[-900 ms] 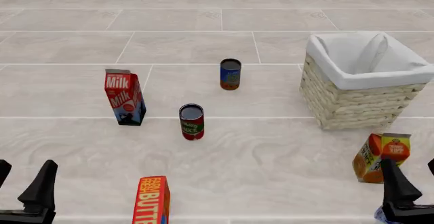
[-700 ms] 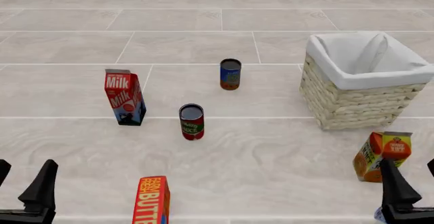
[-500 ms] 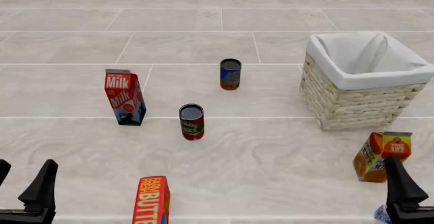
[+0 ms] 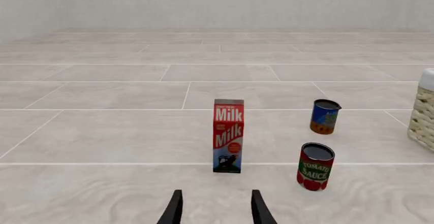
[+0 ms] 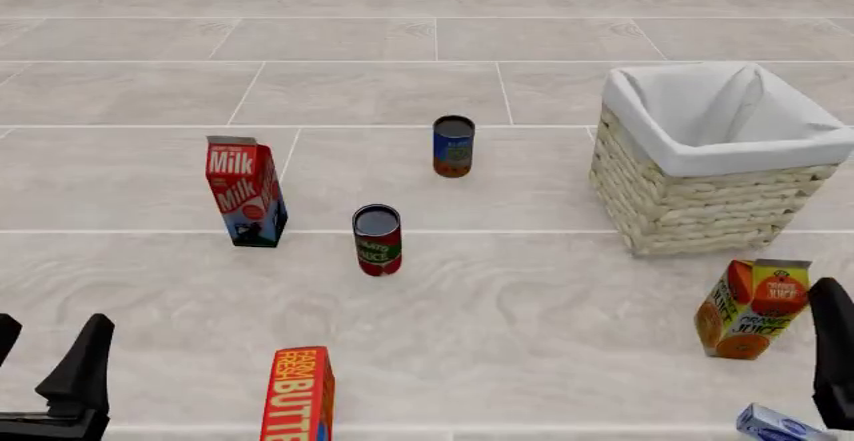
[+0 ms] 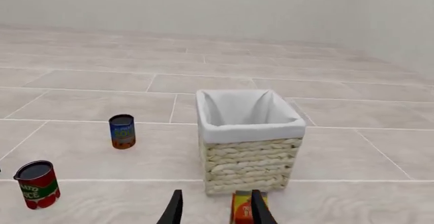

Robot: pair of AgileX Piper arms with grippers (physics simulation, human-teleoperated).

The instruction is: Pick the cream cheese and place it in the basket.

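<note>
Down at the near right corner of the table, the cream cheese (image 5: 778, 425) is seen lying flat, just beside the right gripper (image 6: 213, 210), whose fingers are held apart with nothing between them. Just beyond them, the orange juice carton (image 5: 750, 309) stands upright, and beyond it, toward the far right, the basket (image 5: 694, 204) is placed. At the near left, the left gripper (image 4: 213, 210) is likewise spread and unloaded, with the milk carton (image 4: 228, 135) standing ahead of it.
</note>
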